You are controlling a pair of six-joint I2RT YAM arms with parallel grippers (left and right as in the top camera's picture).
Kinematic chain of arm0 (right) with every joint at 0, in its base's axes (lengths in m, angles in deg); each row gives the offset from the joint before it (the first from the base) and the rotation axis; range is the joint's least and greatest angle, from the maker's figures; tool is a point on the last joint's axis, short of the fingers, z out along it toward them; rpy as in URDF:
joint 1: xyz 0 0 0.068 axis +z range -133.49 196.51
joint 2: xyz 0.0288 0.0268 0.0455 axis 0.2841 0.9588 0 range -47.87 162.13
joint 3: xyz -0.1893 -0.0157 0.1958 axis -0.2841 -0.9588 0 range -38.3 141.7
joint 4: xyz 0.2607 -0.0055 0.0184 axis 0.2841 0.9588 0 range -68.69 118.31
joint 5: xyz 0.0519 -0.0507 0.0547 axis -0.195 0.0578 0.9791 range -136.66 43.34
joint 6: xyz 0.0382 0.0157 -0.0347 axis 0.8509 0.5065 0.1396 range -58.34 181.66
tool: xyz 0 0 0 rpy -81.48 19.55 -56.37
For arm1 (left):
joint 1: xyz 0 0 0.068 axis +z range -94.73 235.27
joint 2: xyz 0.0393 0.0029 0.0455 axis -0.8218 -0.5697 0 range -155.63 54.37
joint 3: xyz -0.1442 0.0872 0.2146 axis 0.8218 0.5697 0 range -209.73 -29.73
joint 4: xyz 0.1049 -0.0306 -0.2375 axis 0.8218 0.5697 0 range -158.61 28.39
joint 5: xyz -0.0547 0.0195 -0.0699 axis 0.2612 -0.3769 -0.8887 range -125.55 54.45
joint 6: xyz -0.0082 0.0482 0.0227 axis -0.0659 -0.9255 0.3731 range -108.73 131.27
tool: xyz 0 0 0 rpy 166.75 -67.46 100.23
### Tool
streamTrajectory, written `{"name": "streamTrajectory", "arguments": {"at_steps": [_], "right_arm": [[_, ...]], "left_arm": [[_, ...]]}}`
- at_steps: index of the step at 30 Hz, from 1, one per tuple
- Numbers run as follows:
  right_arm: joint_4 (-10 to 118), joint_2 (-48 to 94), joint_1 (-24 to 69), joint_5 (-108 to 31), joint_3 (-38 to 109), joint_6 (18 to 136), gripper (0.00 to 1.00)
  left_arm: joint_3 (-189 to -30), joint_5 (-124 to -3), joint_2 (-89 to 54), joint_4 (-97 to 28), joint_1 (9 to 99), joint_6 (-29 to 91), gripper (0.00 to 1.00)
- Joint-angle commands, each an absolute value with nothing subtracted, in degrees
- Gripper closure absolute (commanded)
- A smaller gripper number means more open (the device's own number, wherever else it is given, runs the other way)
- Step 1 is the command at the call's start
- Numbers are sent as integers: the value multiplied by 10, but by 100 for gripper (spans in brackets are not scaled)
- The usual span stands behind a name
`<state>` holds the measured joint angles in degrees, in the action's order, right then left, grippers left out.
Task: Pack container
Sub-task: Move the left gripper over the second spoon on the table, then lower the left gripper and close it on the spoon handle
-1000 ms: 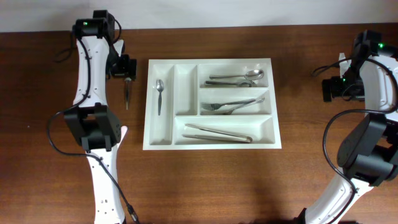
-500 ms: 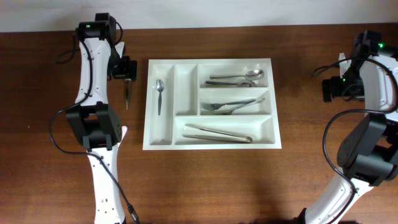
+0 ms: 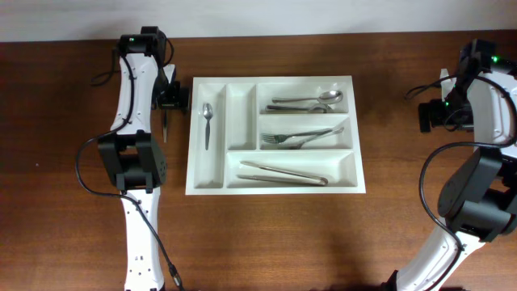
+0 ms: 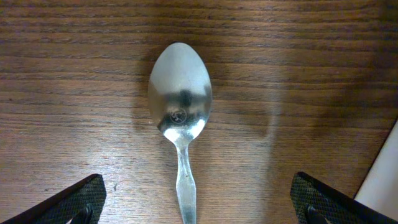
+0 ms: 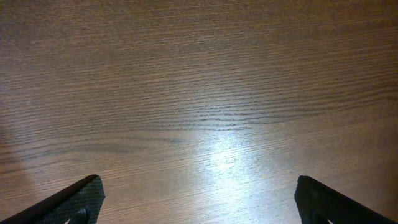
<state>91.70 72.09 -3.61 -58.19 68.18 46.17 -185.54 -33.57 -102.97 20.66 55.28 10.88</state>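
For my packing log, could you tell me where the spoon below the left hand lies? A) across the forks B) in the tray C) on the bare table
C: the spoon lies on the wooden table, framed by the open left hand, outside the cutlery tray.

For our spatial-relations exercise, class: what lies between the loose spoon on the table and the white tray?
Only bare table separates the spoon from the tray; the left wrist view shows it best, the overhead view too.
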Motion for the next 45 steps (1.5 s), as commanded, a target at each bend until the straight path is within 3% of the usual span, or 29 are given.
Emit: {"name": "streamTrajectory", "arguments": {"at_steps": [1, 32, 35, 45], "right_arm": [[917, 716, -38, -589, 679, 460, 1], [917, 716, -38, -589, 679, 460, 1], [917, 716, -38, -589, 679, 460, 1], [917, 716, -38, -589, 679, 460, 1]], "left_arm": [[-1864, -332, -1046, 206, 556, 117, 3], [-1863, -353, -1061, 203, 571, 116, 5], [-1862, -354, -1066, 203, 571, 116, 10], [-1862, -382, -1078, 205, 573, 116, 10]]}}
